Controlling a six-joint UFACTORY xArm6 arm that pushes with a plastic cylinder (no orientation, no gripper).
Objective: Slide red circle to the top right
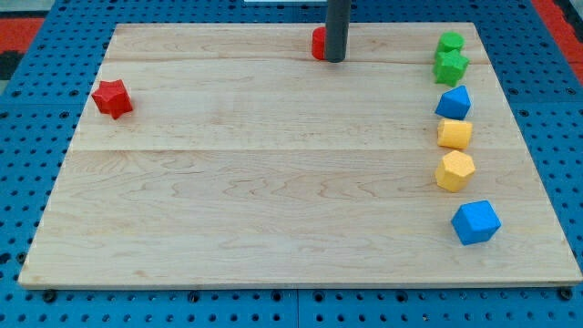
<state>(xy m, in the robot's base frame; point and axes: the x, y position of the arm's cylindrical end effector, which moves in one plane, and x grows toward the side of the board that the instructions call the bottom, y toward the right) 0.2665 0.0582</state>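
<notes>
The red circle [318, 43] lies near the top edge of the wooden board [273, 182], a little right of the middle. The dark rod stands right in front of it and hides its right part. My tip [335, 59] rests on the board at the red circle's lower right side, touching or nearly touching it. A red star-shaped block [112, 98] lies far off at the view's left.
Down the view's right side stand a green block [449, 43], a green star [450, 66], a blue triangular block [454, 103], a yellow block [455, 135], a yellow hexagon [454, 171] and a blue block [475, 222]. A blue pegboard surrounds the board.
</notes>
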